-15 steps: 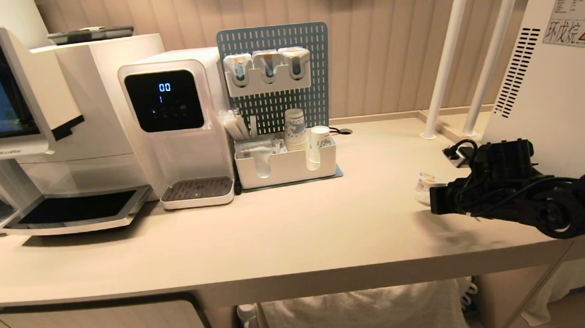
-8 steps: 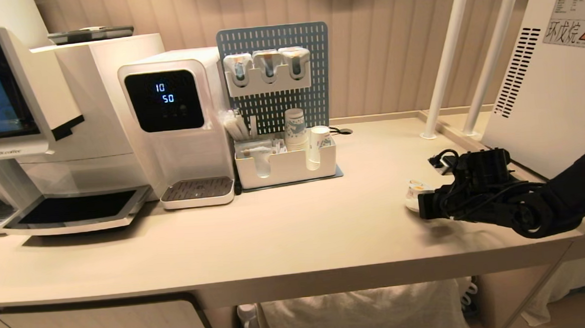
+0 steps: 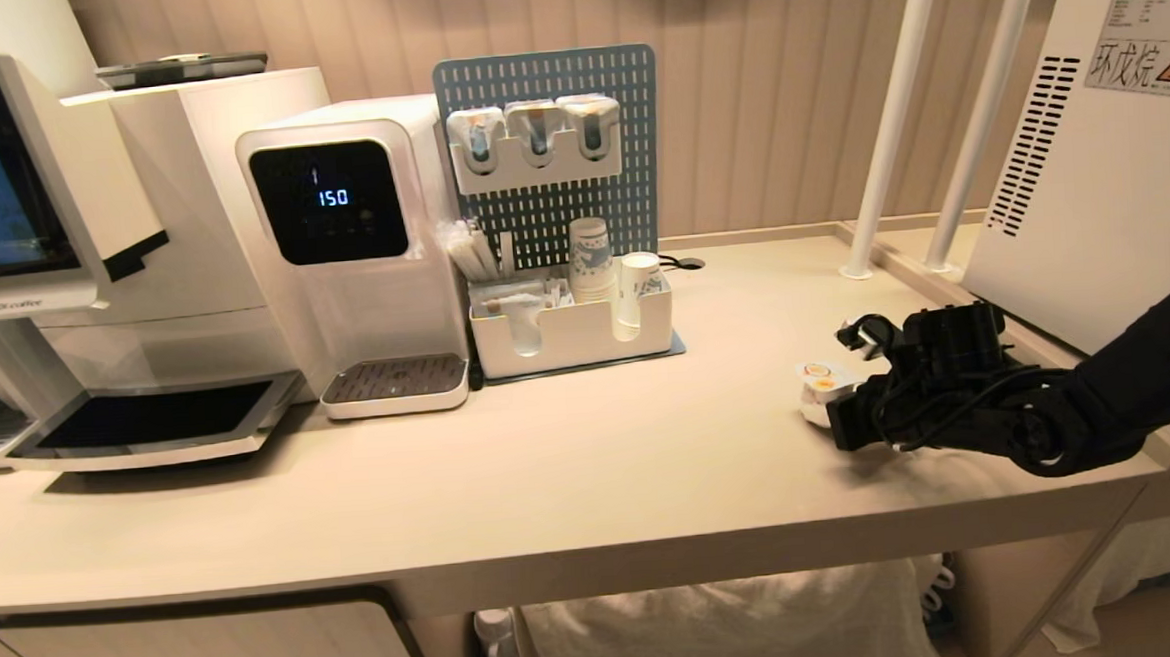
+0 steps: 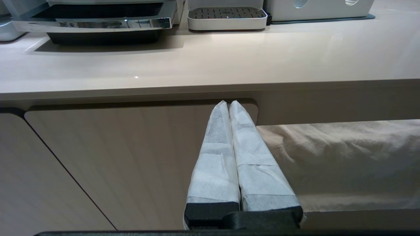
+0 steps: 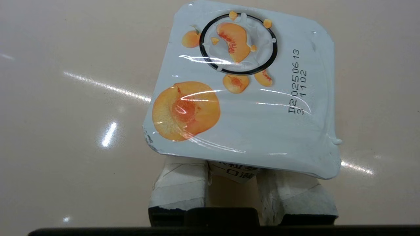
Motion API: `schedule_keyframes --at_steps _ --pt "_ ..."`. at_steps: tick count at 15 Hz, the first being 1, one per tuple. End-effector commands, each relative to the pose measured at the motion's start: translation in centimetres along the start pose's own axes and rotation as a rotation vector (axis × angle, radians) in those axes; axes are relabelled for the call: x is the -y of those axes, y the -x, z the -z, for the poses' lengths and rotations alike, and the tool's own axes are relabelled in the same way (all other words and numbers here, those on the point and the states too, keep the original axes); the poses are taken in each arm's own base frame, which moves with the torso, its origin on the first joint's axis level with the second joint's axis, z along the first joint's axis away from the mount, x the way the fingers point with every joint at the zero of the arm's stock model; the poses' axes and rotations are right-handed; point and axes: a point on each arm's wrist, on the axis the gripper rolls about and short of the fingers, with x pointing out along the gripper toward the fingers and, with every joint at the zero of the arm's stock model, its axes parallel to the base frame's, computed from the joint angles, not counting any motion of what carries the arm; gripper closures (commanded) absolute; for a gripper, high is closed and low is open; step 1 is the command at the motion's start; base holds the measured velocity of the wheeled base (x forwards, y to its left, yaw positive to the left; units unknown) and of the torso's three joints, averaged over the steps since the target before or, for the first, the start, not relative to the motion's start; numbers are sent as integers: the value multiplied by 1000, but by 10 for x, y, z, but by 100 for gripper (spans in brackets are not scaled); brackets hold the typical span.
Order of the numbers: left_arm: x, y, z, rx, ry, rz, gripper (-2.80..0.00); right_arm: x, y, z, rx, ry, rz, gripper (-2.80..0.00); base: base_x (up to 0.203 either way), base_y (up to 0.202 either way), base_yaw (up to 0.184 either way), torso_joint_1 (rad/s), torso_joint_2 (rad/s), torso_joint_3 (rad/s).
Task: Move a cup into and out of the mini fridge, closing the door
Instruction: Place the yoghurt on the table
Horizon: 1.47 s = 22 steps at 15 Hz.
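Note:
The cup is a squat white pot whose square foil lid carries peach pictures. My right gripper is shut on its body from the side, low over the beige counter, left of the mini fridge. In the right wrist view both white-wrapped fingers reach under the lid and press the cup's sides; their tips are hidden. Whether the cup touches the counter, I cannot tell. The fridge shows its vented side and warning sticker; its door is out of view. My left gripper is parked shut below the counter edge.
A coffee machine and a water dispenser stand at the left. A blue pegboard with a white organiser of paper cups is at centre back. Two white poles rise beside the fridge. A cloth hangs under the counter.
My right arm has carried the cup leftward, away from the fridge, and slightly lower. The dispenser's display digits changed. The left arm stayed still.

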Motion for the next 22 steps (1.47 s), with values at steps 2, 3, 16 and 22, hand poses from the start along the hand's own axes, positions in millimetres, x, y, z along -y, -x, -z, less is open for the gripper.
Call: schedule_keyframes --at_steps 2,3,16,22 --pt "0 0 0 0 1 0 0 0 4 -5 3 3 18 0 0 0 0 0 0 0" --pt "0 0 0 0 1 0 0 0 7 -7 3 5 24 0 0 0 0 0 0 0" --pt "0 0 0 -1 1 0 0 -2 13 -8 23 10 39 0 0 0 0 0 0 0" --pt "0 0 0 -1 1 0 0 -1 11 -9 53 15 44 -280 0 0 0 0 0 0"
